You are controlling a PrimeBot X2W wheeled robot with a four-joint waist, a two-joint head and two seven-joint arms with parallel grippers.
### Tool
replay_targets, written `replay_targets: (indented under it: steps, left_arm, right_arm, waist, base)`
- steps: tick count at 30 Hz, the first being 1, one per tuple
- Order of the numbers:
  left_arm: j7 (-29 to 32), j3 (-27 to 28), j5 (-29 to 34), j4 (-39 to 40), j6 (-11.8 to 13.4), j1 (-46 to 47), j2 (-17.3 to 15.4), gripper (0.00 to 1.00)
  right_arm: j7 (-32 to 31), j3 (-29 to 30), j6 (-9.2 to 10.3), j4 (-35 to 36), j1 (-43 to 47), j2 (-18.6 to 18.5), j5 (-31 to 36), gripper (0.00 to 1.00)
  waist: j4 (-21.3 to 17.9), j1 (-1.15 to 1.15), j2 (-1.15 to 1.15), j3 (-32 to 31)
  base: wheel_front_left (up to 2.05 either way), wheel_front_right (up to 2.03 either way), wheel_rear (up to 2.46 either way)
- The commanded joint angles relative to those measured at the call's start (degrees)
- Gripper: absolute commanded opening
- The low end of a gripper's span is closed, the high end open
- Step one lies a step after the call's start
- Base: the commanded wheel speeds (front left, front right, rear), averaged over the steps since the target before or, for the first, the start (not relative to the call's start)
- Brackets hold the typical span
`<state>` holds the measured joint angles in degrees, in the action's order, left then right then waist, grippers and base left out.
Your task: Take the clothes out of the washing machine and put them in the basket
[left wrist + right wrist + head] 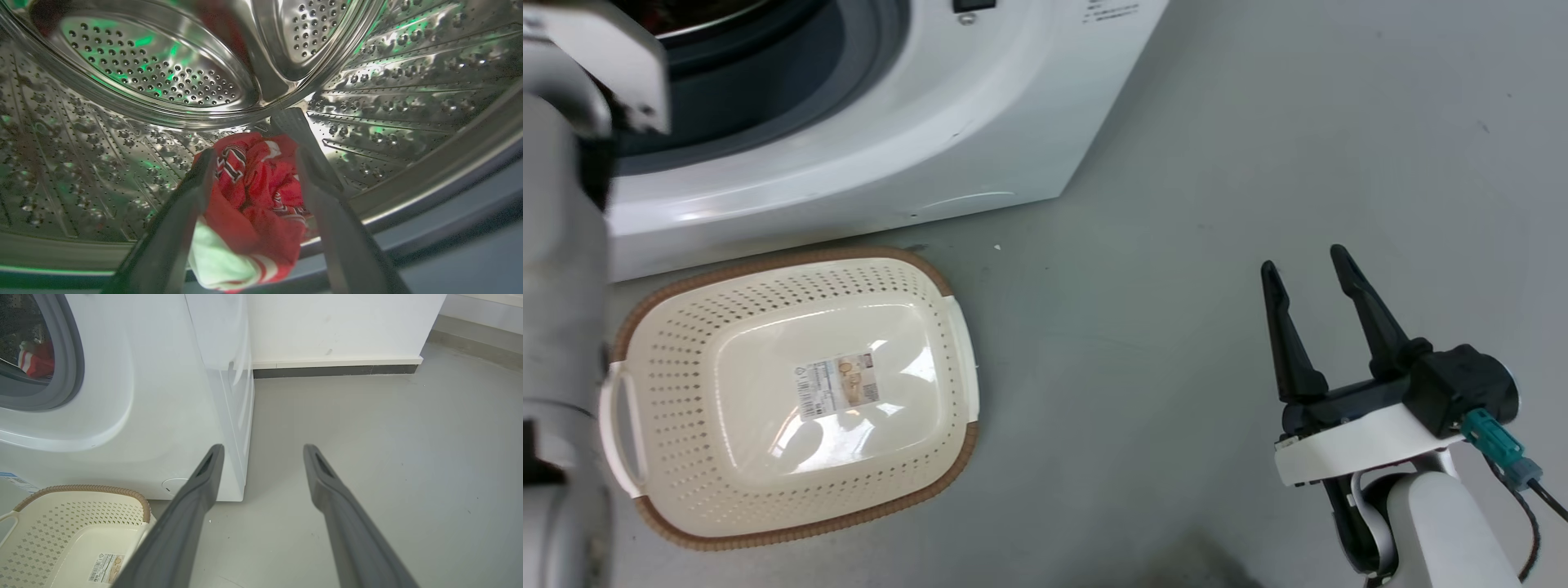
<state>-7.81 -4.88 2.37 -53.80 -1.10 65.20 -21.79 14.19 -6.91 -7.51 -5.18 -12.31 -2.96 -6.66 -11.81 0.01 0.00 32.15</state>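
Red clothes (253, 196) lie inside the wide-spread left gripper (255, 157).

Clothes (253, 192) in machine (890, 139) — basket (670, 343) before it

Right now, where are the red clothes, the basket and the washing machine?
red clothes (253, 192), left wrist view, crumpled middle.
basket (678, 384), head view, perforated side wall.
washing machine (890, 147), head view, white front panel.

1. Crumpled red sports garments (253, 196), black white-outlined lettering and white trim bands showing, lie heaped low in the perforated steel drum (163, 73), near its front lip.
2. Large white front-loading washing machine (890, 139) stands with its grey-gasketed porthole uncovered.
3. Cream perforated plastic laundry basket (678, 327), brown woven-look rim, sits upright just before the machine, a paper label (837, 385) on its bottom.
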Motion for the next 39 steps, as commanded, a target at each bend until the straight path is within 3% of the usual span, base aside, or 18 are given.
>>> replay_targets:
  steps: [1,14,27,28,30,35,39]
  left_arm:
    - [1.2,0.0,0.4,-0.8,-0.4,2.2,-1.5,1.00]
    - [19.9,-5.5,4.4,-8.7,-4.9,16.1,-9.3,1.00]
    - [37.5,-10.1,5.9,-12.9,-6.2,20.7,-13.4,1.00]
    - [38.7,-10.2,5.7,-13.1,-6.2,20.4,-13.4,0.54]
    - [39.8,-10.3,5.5,-12.6,-6.1,20.0,-13.6,0.00]
    - [40.9,-10.0,4.6,-10.4,-4.8,18.6,-14.2,0.00]
    - [36.6,-9.4,3.6,-6.3,-2.8,16.8,-14.0,0.00]
  right_arm:
    - [0.6,-0.5,0.04,-0.2,-1.2,0.2,-0.3,1.00]
    - [1.0,-3.5,0.04,-1.5,-2.5,0.2,-3.7,1.00]
    - [1.0,-4.7,0.04,-0.9,-4.0,0.1,-6.1,1.00]
    - [1.0,-4.9,0.04,-0.9,-4.2,0.1,-6.2,1.00]
    - [1.0,-5.1,0.04,-0.8,-4.5,0.2,-6.6,1.00]
    - [1.0,-4.7,0.04,-0.9,-4.6,0.2,-6.8,1.00]
    - [1.0,-4.2,0.04,-1.3,-4.8,0.1,-6.4,1.00]
  waist:
    - [-1.1,-0.01,0.00,0.8]
    - [-6.3,-0.01,0.00,5.0]
    - [-8.5,-0.01,0.00,9.6]
    - [-8.6,-0.01,0.00,9.7]
    - [-8.7,-0.01,0.00,9.9]
    - [-8.5,-0.01,0.00,9.6]
    - [-8.0,-0.01,0.00,8.6]
  base:
    - [0.00,0.00,0.00]
    - [0.00,0.00,0.00]
    - [0.00,0.00,0.00]
    - [0.00,0.00,0.00]
    - [0.00,0.00,0.00]
    - [0.00,0.00,0.00]
    - [0.00,0.00,0.00]
